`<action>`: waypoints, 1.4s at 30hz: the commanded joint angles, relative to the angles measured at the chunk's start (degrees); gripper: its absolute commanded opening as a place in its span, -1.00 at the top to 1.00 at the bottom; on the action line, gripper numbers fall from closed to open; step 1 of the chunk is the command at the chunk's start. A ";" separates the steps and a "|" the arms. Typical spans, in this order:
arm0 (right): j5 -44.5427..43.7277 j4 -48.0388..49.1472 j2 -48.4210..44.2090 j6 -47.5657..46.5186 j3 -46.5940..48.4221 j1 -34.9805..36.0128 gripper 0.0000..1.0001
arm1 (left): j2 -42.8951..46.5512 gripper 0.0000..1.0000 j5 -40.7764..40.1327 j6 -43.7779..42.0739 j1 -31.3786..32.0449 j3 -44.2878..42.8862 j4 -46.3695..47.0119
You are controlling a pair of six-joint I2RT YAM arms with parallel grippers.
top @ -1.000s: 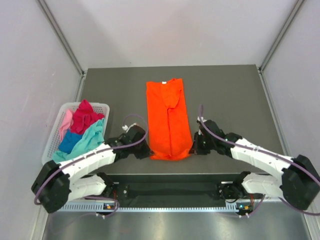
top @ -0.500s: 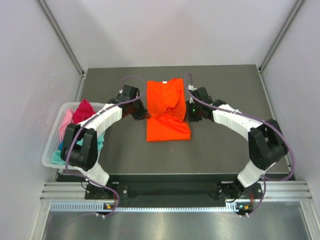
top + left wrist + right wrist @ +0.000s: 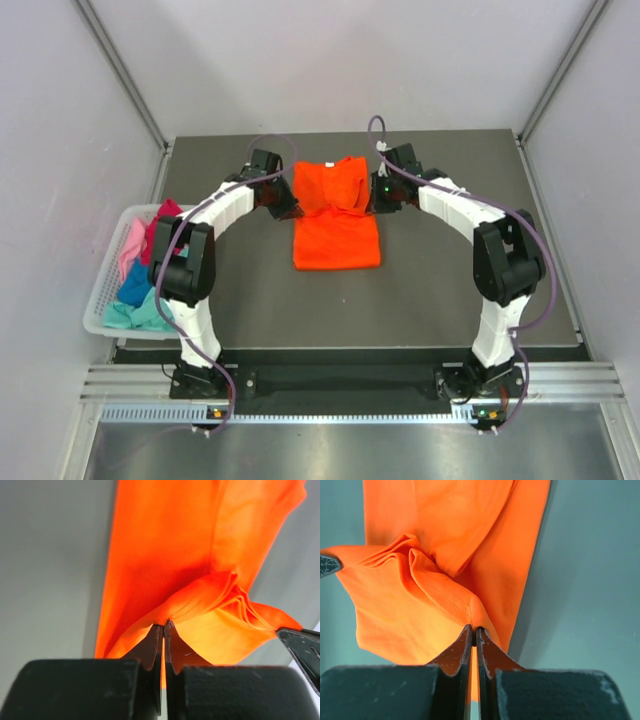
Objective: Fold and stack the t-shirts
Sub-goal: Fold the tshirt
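Observation:
The bright orange t-shirt (image 3: 336, 222) lies in the middle of the table, its near half folded up over its far half. My left gripper (image 3: 289, 209) is shut on the shirt's left hem corner (image 3: 172, 615) and holds it above the far part. My right gripper (image 3: 371, 205) is shut on the right hem corner (image 3: 470, 615). The lifted cloth bunches in folds between the two grippers. Magenta (image 3: 157, 229), pale pink (image 3: 130, 243) and teal (image 3: 140, 312) t-shirts lie crumpled in the basket at the left.
The white lattice basket (image 3: 98, 300) stands at the table's left edge, beside my left arm. Grey walls close in the table at the back and both sides. Both arms reach far out over the dark table (image 3: 450, 290).
Both grippers have carried the orange shirt's near hem away from me toward the collar. The shirt went from full length to folded about in half.

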State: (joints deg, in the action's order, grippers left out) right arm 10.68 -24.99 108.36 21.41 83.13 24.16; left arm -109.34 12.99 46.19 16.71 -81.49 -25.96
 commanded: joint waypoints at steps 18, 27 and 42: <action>-1.27 -4.70 8.72 -3.48 16.00 -1.57 0.56 | -4.75 0.39 -10.08 -3.82 -1.77 -10.26 -7.26; -1.81 -3.58 -7.25 -3.13 -2.07 -1.40 0.16 | 8.69 0.28 -8.17 -9.28 -1.33 0.87 -11.49; 7.69 7.23 -8.87 -6.03 -20.20 -1.14 0.17 | 13.19 0.29 9.85 -10.34 -0.01 25.06 7.49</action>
State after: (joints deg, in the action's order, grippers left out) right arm 16.36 -23.14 98.28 16.93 63.72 23.09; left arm -96.57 18.74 37.06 16.25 -57.34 -25.85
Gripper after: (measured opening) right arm 0.419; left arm 0.354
